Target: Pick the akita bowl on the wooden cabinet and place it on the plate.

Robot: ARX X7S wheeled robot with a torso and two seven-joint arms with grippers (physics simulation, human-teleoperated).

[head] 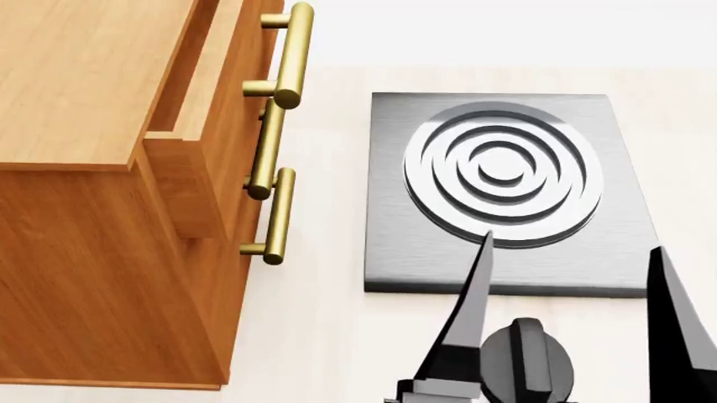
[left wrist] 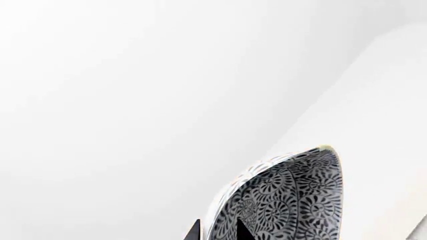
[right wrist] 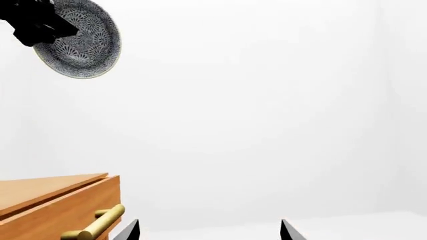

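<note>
The akita bowl (left wrist: 293, 200), patterned in black and white, hangs high in the air with its rim between the jaws of my left gripper (left wrist: 219, 231), which is shut on it. The right wrist view shows the same bowl (right wrist: 83, 45) far above the wooden cabinet (right wrist: 47, 205), held by the left gripper (right wrist: 60, 27). My right gripper (head: 572, 246) is open and empty over the front edge of the stove, to the right of the cabinet (head: 90, 101). The plate is out of view.
A grey stove (head: 392, 243) with a ringed silver burner (head: 502, 172) lies on the pale counter right of the cabinet. Brass bar handles (head: 294, 54) stick out from the cabinet's drawers toward the stove. A stove knob (head: 526, 357) sits near the front.
</note>
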